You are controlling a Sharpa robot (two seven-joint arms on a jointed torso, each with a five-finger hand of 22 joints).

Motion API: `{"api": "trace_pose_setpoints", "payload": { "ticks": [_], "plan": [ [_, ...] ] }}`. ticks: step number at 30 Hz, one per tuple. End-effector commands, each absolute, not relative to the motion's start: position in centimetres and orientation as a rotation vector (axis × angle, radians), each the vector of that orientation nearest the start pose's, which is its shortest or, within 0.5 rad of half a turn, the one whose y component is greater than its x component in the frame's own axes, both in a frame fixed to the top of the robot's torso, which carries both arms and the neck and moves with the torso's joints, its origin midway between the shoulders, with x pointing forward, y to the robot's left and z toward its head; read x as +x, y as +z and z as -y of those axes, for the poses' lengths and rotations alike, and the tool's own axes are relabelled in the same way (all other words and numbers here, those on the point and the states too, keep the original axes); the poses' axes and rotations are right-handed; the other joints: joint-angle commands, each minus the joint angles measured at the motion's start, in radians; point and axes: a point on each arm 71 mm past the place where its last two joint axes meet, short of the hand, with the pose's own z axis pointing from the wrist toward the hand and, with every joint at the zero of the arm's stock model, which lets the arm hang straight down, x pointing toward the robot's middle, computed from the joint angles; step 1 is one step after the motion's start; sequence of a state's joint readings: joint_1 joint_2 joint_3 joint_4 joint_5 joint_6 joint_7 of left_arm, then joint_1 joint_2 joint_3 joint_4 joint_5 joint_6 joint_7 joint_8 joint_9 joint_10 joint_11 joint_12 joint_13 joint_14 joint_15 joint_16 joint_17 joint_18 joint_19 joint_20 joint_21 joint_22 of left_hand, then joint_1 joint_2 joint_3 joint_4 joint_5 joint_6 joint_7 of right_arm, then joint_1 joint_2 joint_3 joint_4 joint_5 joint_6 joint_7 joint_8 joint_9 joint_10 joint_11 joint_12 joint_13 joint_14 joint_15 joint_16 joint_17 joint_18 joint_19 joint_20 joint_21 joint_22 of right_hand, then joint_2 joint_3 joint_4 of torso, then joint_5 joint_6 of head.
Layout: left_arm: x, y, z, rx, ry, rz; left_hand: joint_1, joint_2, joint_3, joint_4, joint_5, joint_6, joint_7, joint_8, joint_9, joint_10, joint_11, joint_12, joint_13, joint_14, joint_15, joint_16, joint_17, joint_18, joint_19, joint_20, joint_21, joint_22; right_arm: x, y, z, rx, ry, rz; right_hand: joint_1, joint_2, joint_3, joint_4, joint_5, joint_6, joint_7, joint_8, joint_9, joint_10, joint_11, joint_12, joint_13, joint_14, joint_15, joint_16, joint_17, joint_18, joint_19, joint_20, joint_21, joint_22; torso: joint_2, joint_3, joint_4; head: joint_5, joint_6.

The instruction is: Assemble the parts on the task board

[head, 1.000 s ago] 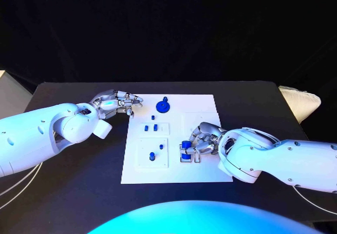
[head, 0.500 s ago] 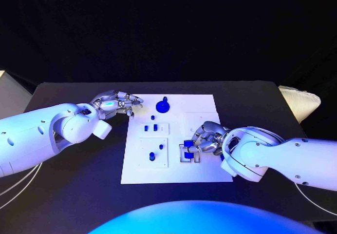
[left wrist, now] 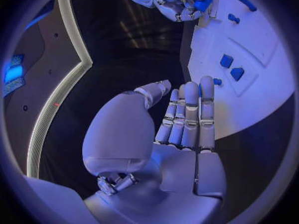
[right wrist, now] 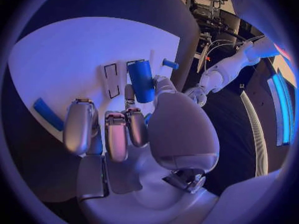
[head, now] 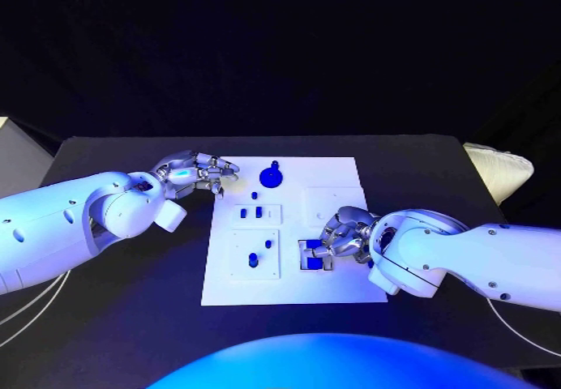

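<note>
The white task board (head: 339,174) lies mid-table. My right hand (head: 341,237) hovers over the board's near right part and pinches a blue block (right wrist: 141,79) between thumb and finger, above the slotted fixture (head: 311,258). The same hand (left wrist: 179,3) with its blue part shows in the left wrist view. My left hand (head: 194,172) hovers at the board's far left corner, its fingers (left wrist: 190,112) straight and side by side, thumb apart, holding nothing. A round blue part (head: 271,176), two blue pieces (head: 250,213) and small pegs (head: 253,259) stand on the board.
Black tabletop (head: 129,292) surrounds the board on all sides. A pale object (head: 500,172) sits off the table's right edge. My left arm (head: 70,227) lies along the table's left side, and the right forearm (head: 468,263) covers the near right area.
My right hand has turned a little and kept the blue block above the slotted fixture. The left hand has stayed in place.
</note>
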State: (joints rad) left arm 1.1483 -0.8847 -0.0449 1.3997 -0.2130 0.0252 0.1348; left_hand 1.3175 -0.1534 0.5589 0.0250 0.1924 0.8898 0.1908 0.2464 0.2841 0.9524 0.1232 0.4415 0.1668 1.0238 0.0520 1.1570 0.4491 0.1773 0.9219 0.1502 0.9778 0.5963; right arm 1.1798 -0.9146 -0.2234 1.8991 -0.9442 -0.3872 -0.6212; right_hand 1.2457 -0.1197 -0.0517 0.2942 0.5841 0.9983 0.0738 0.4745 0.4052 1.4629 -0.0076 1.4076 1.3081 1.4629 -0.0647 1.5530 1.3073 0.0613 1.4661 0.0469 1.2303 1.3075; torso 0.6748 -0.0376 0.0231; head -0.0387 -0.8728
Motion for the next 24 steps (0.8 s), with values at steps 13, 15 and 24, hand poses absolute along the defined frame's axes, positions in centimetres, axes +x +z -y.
{"api": "trace_pose_setpoints", "payload": {
  "ticks": [13,15,24],
  "plan": [
    [48.51,-22.77,-24.63,-0.996,-1.451,-1.895,0.004,0.002,0.001,0.004,0.004,-0.008,0.001,0.005,-0.002,-0.007,0.003,0.005,-0.001,-0.007,0.003,0.0,-0.001,0.008,0.007,0.001,-0.005,-0.002,37.29,-25.86,16.84,0.449,0.482,-2.322,-0.025,0.004,0.004,-0.001,-0.012,0.025,-0.012,0.005,-0.001,0.025,-0.003,0.014,0.162,0.104,-0.007,0.008,0.251,-0.009,0.039,-0.011,0.019,0.194,0.001,0.0012,0.0009,0.003,0.0],
    [48.52,-22.77,-24.64,-0.996,-1.451,-1.895,0.004,0.002,0.001,0.004,0.004,-0.008,0.001,0.005,-0.002,-0.007,0.003,0.005,-0.001,-0.007,0.003,0.0,-0.001,0.008,0.007,0.001,-0.005,-0.002,37.33,-25.86,16.76,0.446,0.484,-2.321,-0.027,0.004,0.003,0.0,-0.013,0.026,-0.012,0.005,-0.001,0.025,-0.003,0.015,0.162,0.105,-0.007,0.009,0.251,-0.009,0.04,-0.011,0.02,0.194,0.001,0.0012,0.0004,0.004,0.0],
    [48.57,-22.8,-24.64,-0.996,-1.451,-1.896,0.006,0.001,0.001,0.004,0.005,-0.007,0.001,0.006,-0.002,-0.009,0.004,0.005,-0.002,-0.008,0.003,-0.001,-0.002,0.007,0.008,0.001,-0.005,-0.002,37.37,-25.72,16.59,0.454,0.501,-2.299,-0.03,0.004,0.004,-0.002,-0.015,0.028,-0.013,0.005,-0.001,0.028,-0.003,0.019,0.165,0.105,-0.007,0.009,0.252,-0.009,0.041,-0.011,0.024,0.195,0.001,0.0019,0.0004,0.005,0.0]
  ]
}}
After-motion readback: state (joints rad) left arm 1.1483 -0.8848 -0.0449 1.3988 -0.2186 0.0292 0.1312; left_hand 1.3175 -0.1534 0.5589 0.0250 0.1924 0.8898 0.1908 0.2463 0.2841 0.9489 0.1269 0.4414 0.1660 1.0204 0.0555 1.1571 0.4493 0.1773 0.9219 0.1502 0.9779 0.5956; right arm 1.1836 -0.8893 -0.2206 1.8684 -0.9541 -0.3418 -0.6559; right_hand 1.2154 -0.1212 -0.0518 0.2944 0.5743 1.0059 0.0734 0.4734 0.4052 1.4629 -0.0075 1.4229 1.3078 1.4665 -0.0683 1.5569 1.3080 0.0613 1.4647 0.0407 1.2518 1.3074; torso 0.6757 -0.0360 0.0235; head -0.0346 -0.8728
